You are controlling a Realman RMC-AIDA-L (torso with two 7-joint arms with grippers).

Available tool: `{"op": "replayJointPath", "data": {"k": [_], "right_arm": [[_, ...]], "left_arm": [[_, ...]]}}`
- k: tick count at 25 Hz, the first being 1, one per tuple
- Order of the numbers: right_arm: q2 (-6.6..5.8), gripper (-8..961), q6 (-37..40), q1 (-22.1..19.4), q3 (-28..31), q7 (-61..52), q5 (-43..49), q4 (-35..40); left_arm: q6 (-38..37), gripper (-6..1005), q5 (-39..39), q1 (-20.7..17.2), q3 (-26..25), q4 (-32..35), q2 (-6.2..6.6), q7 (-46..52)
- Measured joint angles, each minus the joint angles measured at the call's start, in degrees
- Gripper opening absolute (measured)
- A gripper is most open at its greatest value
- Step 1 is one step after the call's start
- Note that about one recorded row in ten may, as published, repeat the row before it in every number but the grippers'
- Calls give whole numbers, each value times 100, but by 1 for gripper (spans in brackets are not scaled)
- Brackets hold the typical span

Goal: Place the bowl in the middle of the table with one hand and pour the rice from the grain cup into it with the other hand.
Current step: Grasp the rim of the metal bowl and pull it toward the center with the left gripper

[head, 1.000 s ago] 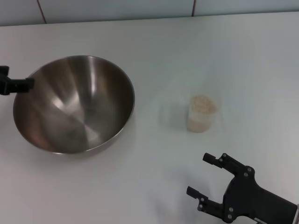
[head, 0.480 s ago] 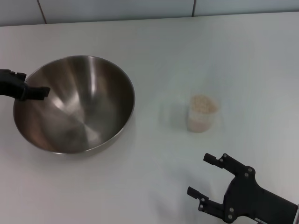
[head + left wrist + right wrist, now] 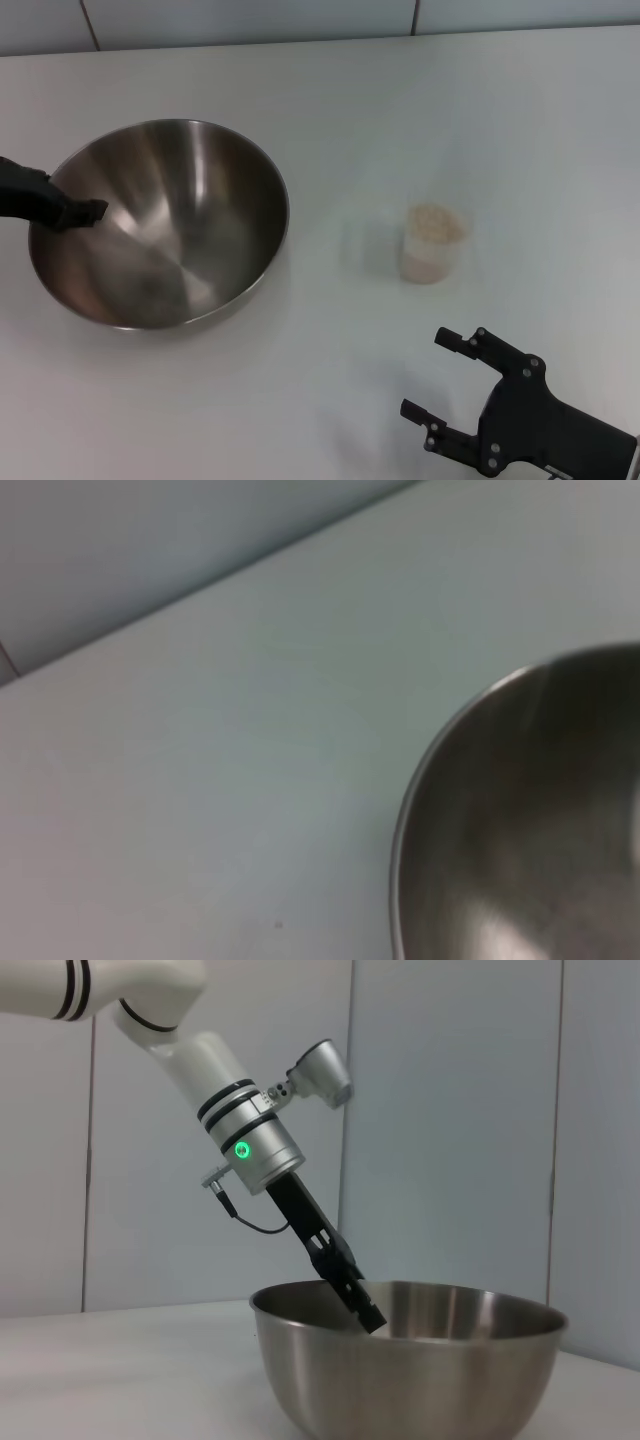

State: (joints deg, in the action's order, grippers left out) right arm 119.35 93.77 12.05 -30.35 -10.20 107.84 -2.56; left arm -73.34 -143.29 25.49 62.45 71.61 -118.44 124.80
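The left gripper (image 3: 85, 211) reaches in from the robot's left and hangs over the near-left rim of the bowl (image 3: 190, 215), its black fingers dipping just inside the steel wall. In the right wrist view the same gripper (image 3: 368, 1315) slants down from its white arm and its tip sits below the rim line of the bowl (image 3: 410, 1360). From these views I cannot tell whether its fingers are spread or pinched on the rim; they look like a single dark bar, so contact with the metal is uncertain. The left wrist view shows only a curve of the bowl (image 3: 520, 830) edge and the table (image 3: 200, 780) beside it.

The bowl stands on the left part of the table (image 3: 330, 90), directly under and ahead of that gripper. The grain cup (image 3: 432, 245) stands upright well to the right of the bowl, filled near the top with rice (image 3: 434, 221). The right gripper (image 3: 450, 385) rests low at the near right, fingers spread apart, holding nothing, with the cup ahead of it and apart.

Compared with half a second ago, the left gripper has dropped slightly lower and nearer along the rim; a second ago it was only at the bowl's outer edge. Bowl, cup and right gripper have not shifted.
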Motion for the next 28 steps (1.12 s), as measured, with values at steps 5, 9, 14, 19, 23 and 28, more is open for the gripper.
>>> {"op": "replayJointPath", "data": {"k": [5,9,14,19,23,28], "right_arm": [[0,778,4,0,16,0,0,-4],[0,777,4,0,9,0,0,-10],[0,779,2,-1,9,1,0,-15],[0,779,0,0,-3,0,0,-10],[0,778,0,6,-14,0,0,-4],[0,778,0,17,-24,0,0,-16]], "left_arm": [[2,350,-161,138,13,-156,-18,10],[-23,237,-141,195,11,-162,-12,40],[-167,146,-134,315,-36,-243,-7,55],[-450,89,-127,614,-389,-537,21,31],[-785,57,-116,1156,-1098,-1191,138,-167],[-994,25,15,1797,-1542,-2076,337,-480]]}}
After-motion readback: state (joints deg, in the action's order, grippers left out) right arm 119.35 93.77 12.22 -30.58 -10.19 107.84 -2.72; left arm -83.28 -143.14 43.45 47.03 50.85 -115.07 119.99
